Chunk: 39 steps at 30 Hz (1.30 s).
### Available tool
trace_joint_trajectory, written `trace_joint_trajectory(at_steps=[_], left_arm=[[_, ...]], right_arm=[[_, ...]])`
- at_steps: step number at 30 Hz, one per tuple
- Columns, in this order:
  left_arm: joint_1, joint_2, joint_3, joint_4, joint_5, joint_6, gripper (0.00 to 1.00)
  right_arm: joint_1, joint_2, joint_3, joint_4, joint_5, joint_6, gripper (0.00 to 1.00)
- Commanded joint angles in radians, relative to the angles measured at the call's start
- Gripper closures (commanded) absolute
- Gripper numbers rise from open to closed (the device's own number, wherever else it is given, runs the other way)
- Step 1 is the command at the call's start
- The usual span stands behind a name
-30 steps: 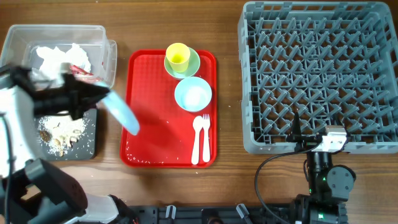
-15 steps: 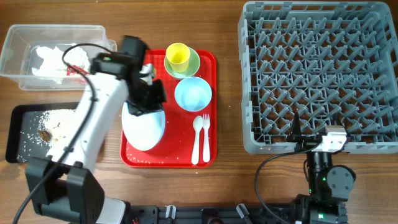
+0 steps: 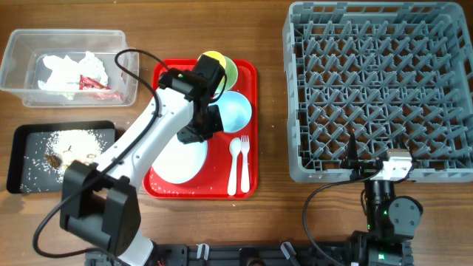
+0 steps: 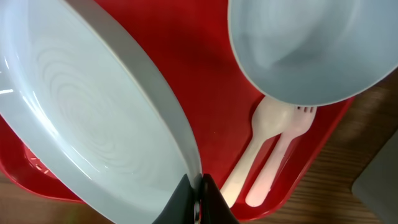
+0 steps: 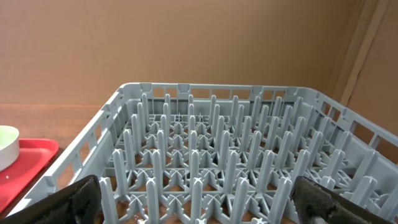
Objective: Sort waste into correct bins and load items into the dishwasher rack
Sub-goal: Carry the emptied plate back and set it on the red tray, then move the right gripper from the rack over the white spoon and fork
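Fingertips (image 4: 177, 205) of my left gripper (image 4: 196, 186) are pressed together on the rim of the light blue plate (image 4: 93, 118), pinching it at the edge. From overhead the plate (image 3: 179, 157) sits over the near-left part of the red tray (image 3: 247, 188). It looks tilted, and I cannot tell whether its far edge rests on the tray.

What I have to judge next is setting the plate down on the red tray. The dishwasher rack (image 3: 377, 89) lies to the right of the held plate, beyond the tray's right edge and well apart from it. The light blue bowl (image 3: 230, 111) is just beside my wrist on that side. The white plastic spoon (image 3: 235, 164) and fork (image 3: 244, 164) lie side by side below the bowl, their long axes running toward me. I expect to let go of the plate here before I move away.

My right gripper (image 5: 196, 186) is parked at the rack's near edge with its fingers (image 5: 81, 196) spread wide and nothing between them. That arm is the nearer one to the rack, but the plate is in the left. I would lay the plate flat on the red tray.
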Motion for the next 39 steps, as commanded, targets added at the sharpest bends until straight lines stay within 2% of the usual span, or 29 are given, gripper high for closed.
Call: trace_joint_trajectory(at_steps=[1,3,5,7,12,17,19,20,22,24,25,27,29,32,36,39], left_arm=[[-0.002,0.014,-0.03,0.016,-0.025,-0.019,0.8],[-0.002,0.014,-0.033,0.016,-0.024,-0.018,0.63],[-0.002,0.014,-0.033,0.023,-0.025,-0.018,0.37],[-0.002,0.014,-0.033,0.037,-0.024,-0.018,0.26],[0.047,-0.005,0.028,0.054,0.015,-0.018,0.25],[0.221,-0.098,0.106,0.034,0.036,-0.018,0.25],[0.356,-0.145,0.106,0.032,0.036,-0.018,0.14],[0.393,-0.153,0.106,0.032,0.035,-0.018,0.0],[0.51,-0.161,0.106,0.034,0.036,-0.018,0.0],[0.629,-0.156,0.106,0.034,0.036,-0.018,0.0],[0.68,-0.151,0.106,0.035,0.035,-0.018,0.0],[0.77,-0.145,0.106,0.05,0.036,-0.018,0.0],[0.832,-0.144,0.106,0.048,0.04,-0.018,0.0],[0.906,-0.144,0.106,0.048,0.04,-0.018,0.0],[0.951,-0.144,0.106,0.079,0.035,-0.018,0.0],[0.963,-0.144,0.106,0.125,0.035,-0.018,0.0]], right_arm=[[0.003,0.0,-0.002,0.003,0.009,-0.01,0.0],[0.003,0.0,-0.002,0.003,0.009,-0.01,0.0],[0.003,0.0,-0.002,0.003,0.009,-0.01,0.0],[0.003,0.0,-0.002,0.003,0.009,-0.01,0.0],[0.003,0.0,-0.002,0.003,0.009,-0.01,0.0],[0.003,0.0,-0.002,0.003,0.009,-0.01,0.0],[0.003,0.0,-0.002,0.003,0.009,-0.01,0.0],[0.003,0.0,-0.002,0.011,0.021,-0.032,0.0],[0.003,0.0,-0.002,0.027,0.032,-0.086,0.0],[0.003,0.0,-0.002,0.14,-0.007,-0.053,0.0],[0.003,0.0,-0.002,0.216,-0.089,0.008,0.0],[0.003,0.0,-0.002,0.33,-0.18,0.044,0.0],[0.003,0.0,-0.002,0.541,-0.241,0.074,0.0],[0.003,0.0,-0.002,0.826,-0.379,0.229,0.0],[0.003,0.01,0.0,0.993,-0.37,0.348,0.0],[0.003,0.064,0.054,1.057,-0.373,0.349,0.0]])
